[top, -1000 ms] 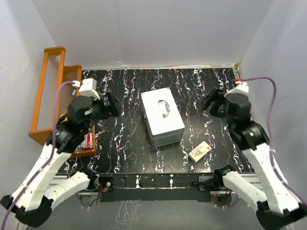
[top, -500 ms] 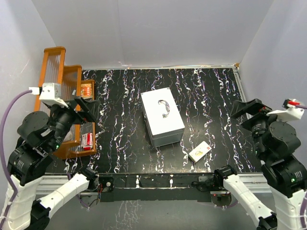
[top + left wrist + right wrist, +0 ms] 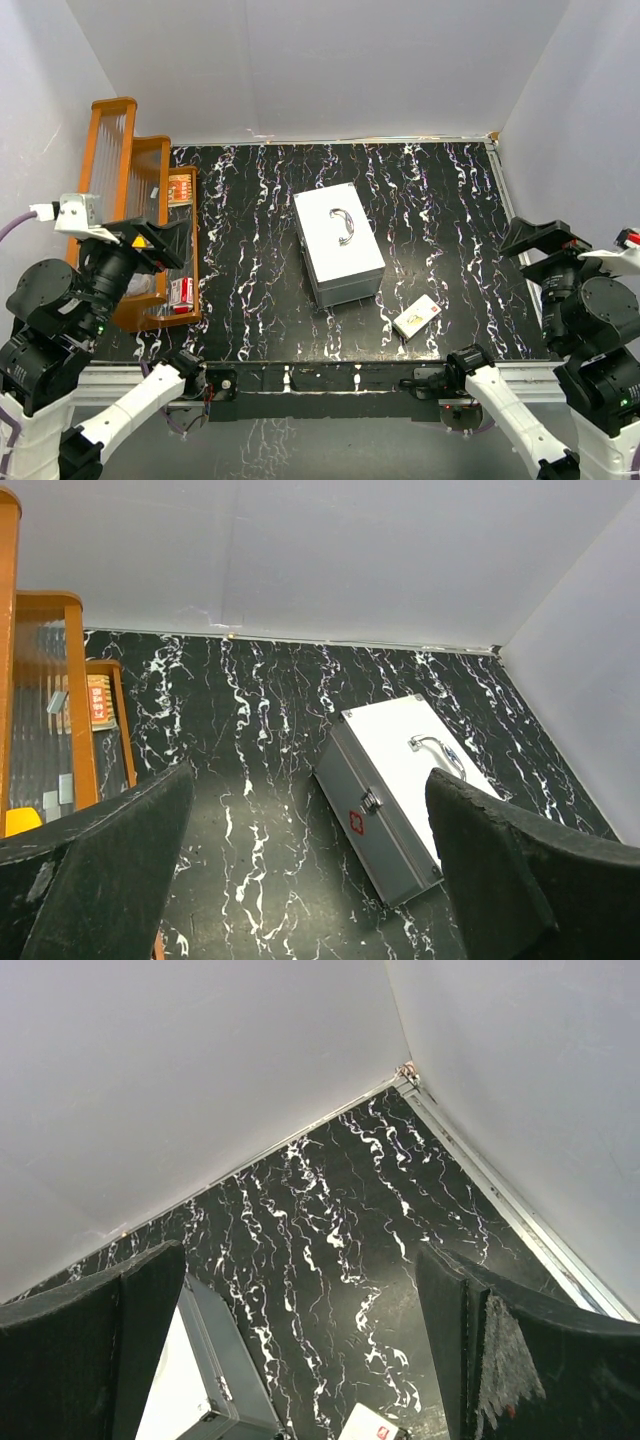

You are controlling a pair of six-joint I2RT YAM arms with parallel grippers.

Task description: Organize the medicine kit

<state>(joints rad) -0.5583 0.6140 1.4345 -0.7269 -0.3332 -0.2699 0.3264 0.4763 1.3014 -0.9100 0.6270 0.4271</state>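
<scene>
Two grippers were inspected, and neither has anything in its grasp. We find the left gripper [image 3: 160,243] raised at the left edge of the table [image 3: 250,310], over the wooden rack [image 3: 105,190]. Its jaws are spread wide with only air between them. The right gripper [image 3: 545,238] hangs at the right edge of the table. Its jaws are likewise spread wide and bare.

We record the medicine kit [image 3: 339,245] near the middle of the table, set at a slight angle to the table edges. Its lid is shut and its thin handle [image 3: 343,224] lies flat on the lid. Both grippers stand well apart from it. In the left wrist view its long side shows a latch [image 3: 371,801] and a small red emblem [image 3: 356,823].

A small white box [image 3: 417,316] lies on the table near the kit's near right corner, apart from it. We cannot read its label.

On the rack's low shelf we note an orange-red packet [image 3: 181,187] at the far end and a red-and-white packet [image 3: 182,292] at the near end. We cannot tell what either contains.
</scene>
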